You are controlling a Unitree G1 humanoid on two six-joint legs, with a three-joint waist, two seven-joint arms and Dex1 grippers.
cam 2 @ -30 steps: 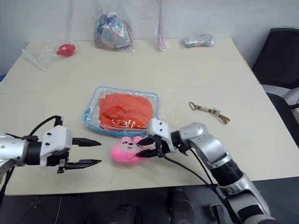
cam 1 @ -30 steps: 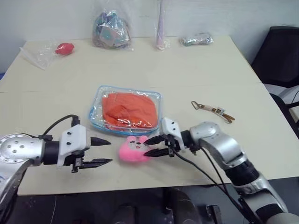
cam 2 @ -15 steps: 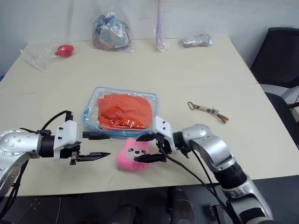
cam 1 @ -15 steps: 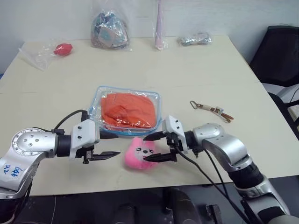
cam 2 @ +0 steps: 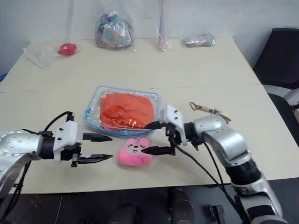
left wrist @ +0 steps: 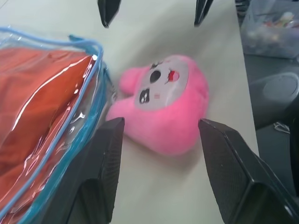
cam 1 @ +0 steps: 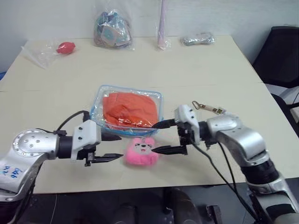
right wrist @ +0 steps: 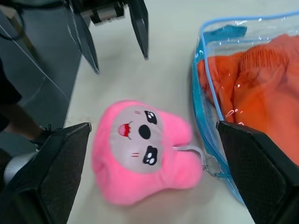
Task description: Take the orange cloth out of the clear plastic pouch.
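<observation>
The clear plastic pouch (cam 1: pixel 127 109) with light-blue trim lies flat at the middle of the table, and the folded orange cloth (cam 1: pixel 130 108) is inside it. A pink plush toy (cam 1: pixel 141 151) rests on the table just in front of the pouch. My left gripper (cam 1: pixel 120 147) is open, level with the plush and just to its left. My right gripper (cam 1: pixel 154 138) is open wide on the plush's right, with one finger over the pouch's near edge. In the right wrist view the plush (right wrist: pixel 140 158) lies free beside the pouch rim (right wrist: pixel 198 98).
Along the table's far edge are a red item in a crinkly bag (cam 1: pixel 64 47), a bag of colourful pieces (cam 1: pixel 111 30), a pink wrapped stick (cam 1: pixel 161 28) and a silvery packet (cam 1: pixel 198 39). A strap with a clasp (cam 1: pixel 210 109) lies right of the pouch. A black chair (cam 1: pixel 280 51) stands at the right.
My right gripper opened, let go of the pink plush, and rose to the right. The plush now lies on the table. My left gripper moved right, closer to the plush.
</observation>
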